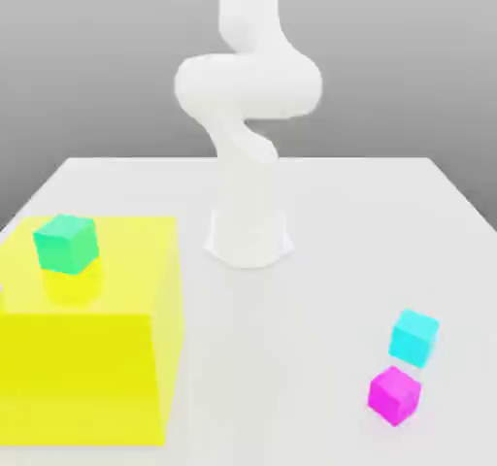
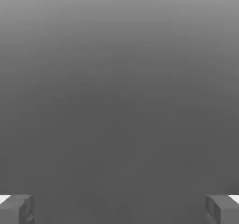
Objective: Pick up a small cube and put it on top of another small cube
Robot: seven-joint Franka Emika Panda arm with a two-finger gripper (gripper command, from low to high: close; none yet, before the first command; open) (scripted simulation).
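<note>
- On the exterior view's left, a big translucent yellow block point(image 1: 87, 357) sits on the pale white bench point(image 1: 320, 357).
- A small teal-green matte cube point(image 1: 66, 243) rests on top of that yellow block, toward its far left corner.
- At the middle, the white robot arm point(image 1: 248, 115) rises from its round base on the bench and curls upward out of the picture.
- Seen from the hand camera, the claw point(image 2: 119, 209) has its two grey fingers point(image 2: 16, 209) spread wide apart with nothing between them.
- On the right, a small light cyan-blue cube point(image 1: 414, 336) lies on the bench.
- Just in front of it, almost touching, the small bright magenta-pink cube point(image 1: 394, 394) sits on the bench, well apart from the yellow block.
</note>
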